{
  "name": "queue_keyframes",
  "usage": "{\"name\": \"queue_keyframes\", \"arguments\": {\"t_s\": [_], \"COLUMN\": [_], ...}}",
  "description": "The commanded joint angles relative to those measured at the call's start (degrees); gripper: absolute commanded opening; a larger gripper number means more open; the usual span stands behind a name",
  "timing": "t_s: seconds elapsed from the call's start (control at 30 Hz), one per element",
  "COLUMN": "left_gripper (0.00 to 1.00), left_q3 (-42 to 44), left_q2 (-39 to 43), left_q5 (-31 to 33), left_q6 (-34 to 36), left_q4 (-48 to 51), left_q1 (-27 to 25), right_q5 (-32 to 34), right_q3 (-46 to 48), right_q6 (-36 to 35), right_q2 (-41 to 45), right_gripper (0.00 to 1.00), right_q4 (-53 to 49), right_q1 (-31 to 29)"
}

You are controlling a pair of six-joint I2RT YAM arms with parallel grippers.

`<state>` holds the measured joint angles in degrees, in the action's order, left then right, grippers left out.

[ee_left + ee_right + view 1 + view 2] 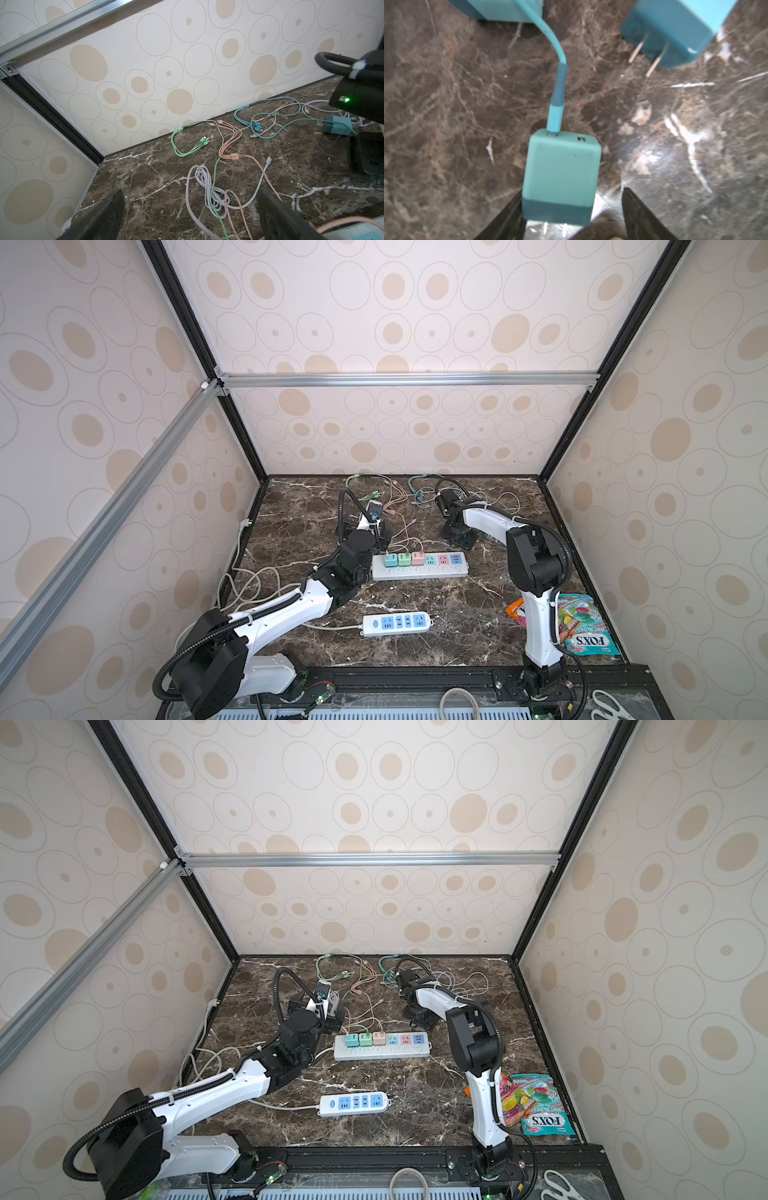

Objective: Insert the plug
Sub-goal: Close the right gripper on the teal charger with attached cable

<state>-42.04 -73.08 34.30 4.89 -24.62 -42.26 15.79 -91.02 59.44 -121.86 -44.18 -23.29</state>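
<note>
In the right wrist view a teal plug (562,166) lies on the marble with a teal cable (557,91) in its far end and two prongs at the near end. My right gripper (572,191) is open around it: one finger touches its side, the other stands apart with a gap. In both top views this gripper (457,537) is down at the back of the table, behind the long power strip (419,566), which holds teal, green and pink plugs. My left gripper (190,190) hangs open and empty over loose cables, by the strip's left end (365,533).
Two more teal plugs (679,31) lie just beyond the held-around one. Green, pink, teal and grey cables (209,187) sprawl along the back wall. A smaller white strip (397,623) lies near the front. A candy bag (586,626) sits at the right edge.
</note>
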Motion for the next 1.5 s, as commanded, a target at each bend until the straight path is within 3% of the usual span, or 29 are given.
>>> {"name": "queue_keyframes", "arguments": {"t_s": [0.0, 0.17, 0.67, 1.13, 1.47], "left_gripper": [0.98, 0.99, 0.98, 0.98, 0.98], "left_q3": [-2.1, -3.3, -3.7, -4.4, -4.7], "left_q2": [-0.8, -2.0, -2.4, -3.2, -3.4], "left_q5": [-0.1, -0.4, -0.4, -0.5, -0.7], "left_q6": [-0.8, -0.8, -0.9, -0.9, -1.1], "left_q4": [0.2, 0.7, 2.1, 2.6, 2.9], "left_q1": [0.4, 0.4, 0.3, 0.4, 0.4], "right_q5": [2.0, 0.4, 3.4, 3.9, 8.6], "right_q3": [2.1, 4.1, 4.3, 5.3, 11.3], "right_q6": [-2.3, -5.7, -6.7, -5.8, -10.3], "right_q2": [3.2, 4.0, 2.2, 0.7, 8.0], "right_gripper": [0.67, 0.62, 0.61, 0.54, 0.28], "right_q4": [1.5, 4.4, 5.9, 6.3, 10.3], "right_q1": [-0.3, -0.3, -0.3, -0.2, -0.3]}}
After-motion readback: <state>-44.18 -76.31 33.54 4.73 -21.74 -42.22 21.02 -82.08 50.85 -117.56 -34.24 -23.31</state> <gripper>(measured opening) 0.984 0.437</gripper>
